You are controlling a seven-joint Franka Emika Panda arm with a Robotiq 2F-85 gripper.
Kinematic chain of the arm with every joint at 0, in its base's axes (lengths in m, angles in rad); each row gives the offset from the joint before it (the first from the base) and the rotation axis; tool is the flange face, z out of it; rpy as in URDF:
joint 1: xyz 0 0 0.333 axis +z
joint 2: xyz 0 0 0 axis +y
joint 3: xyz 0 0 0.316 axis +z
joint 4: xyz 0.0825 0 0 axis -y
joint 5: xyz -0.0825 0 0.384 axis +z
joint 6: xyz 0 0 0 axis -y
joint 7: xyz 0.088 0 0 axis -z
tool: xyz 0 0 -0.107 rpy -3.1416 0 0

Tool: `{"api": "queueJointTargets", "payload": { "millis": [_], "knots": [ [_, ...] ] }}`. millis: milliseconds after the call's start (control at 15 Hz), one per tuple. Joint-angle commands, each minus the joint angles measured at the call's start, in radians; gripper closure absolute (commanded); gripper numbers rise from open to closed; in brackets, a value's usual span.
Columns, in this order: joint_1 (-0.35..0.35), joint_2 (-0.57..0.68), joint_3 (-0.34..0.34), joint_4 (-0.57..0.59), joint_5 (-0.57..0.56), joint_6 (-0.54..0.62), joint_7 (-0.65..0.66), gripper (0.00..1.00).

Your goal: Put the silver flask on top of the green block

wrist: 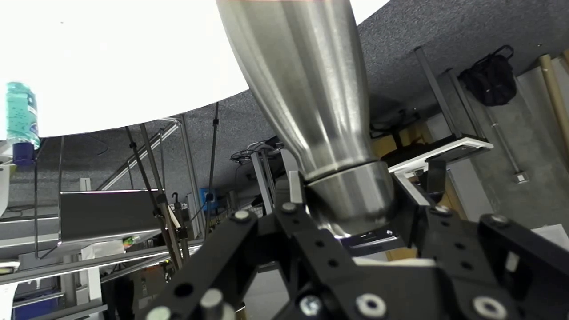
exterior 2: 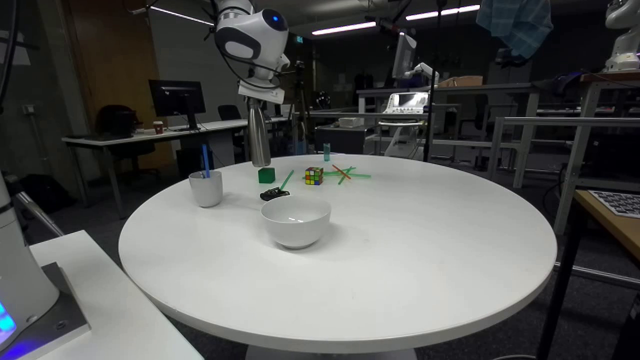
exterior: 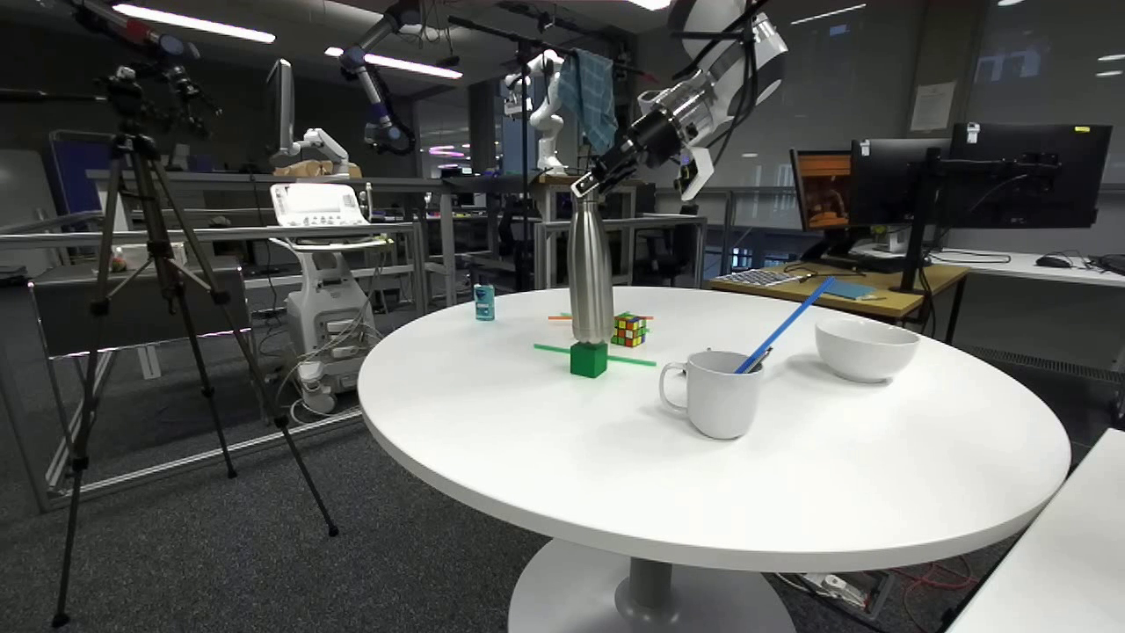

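I see the claw (wrist: pixel 351 191) squeezing the silver flask (exterior: pixel 591 272) by its top, a bit tilted, right over the green block (exterior: pixel 589 360). Let go crooked, it could tip off.

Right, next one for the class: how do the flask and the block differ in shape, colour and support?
Shape: the flask is tall and rounded, while the block is short and boxy.
Colour: the flask is silver, the block green.
Support: the claw holds the flask by its top end, whereas the block sits on the table.
Shared: each shows mainly one colour.
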Motion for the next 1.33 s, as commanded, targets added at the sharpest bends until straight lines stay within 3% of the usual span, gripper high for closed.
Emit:
{"api": "queueJointTargets", "payload": {
  "millis": [0, 1267],
  "knots": [
    [-0.005, 0.015, 0.001, 0.043, -0.009, 0.006, 0.030, 0.73],
    [-0.004, 0.077, 0.004, 0.101, -0.022, 0.005, 0.042, 0.73]
  ]
}}
